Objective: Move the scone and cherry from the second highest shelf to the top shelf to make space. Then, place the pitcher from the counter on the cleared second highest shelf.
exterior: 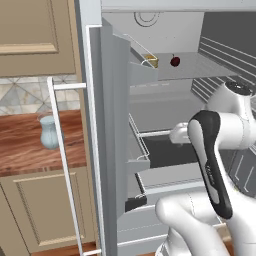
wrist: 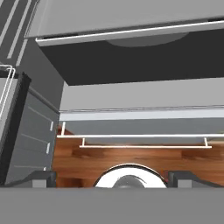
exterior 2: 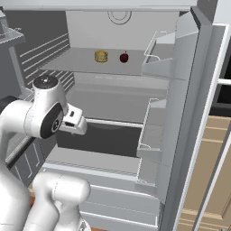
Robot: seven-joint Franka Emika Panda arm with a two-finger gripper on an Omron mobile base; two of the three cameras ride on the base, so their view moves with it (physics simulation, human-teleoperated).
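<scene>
The scone [exterior 2: 101,56] and the cherry [exterior 2: 124,57] sit side by side on the top shelf [exterior 2: 76,63], under the round light fitting. In the left base view the scone [exterior: 152,61] is half hidden by the door bin, with the cherry [exterior: 175,61] to its right. The second highest shelf [exterior 2: 113,97] below them is bare. The pale blue pitcher [exterior: 49,131] stands on the counter [exterior: 22,150] left of the fridge. My gripper [wrist: 113,178] is open with nothing between its fingers. It hangs at about the height of the second highest shelf, close to the shelves and far from the pitcher.
The fridge door stands open between the counter and the shelves, with its bins [exterior: 142,75] jutting toward the interior. A dark drawer tray [exterior 2: 103,137] lies below the shelves. The second door with its bins [exterior 2: 155,63] bounds the right side.
</scene>
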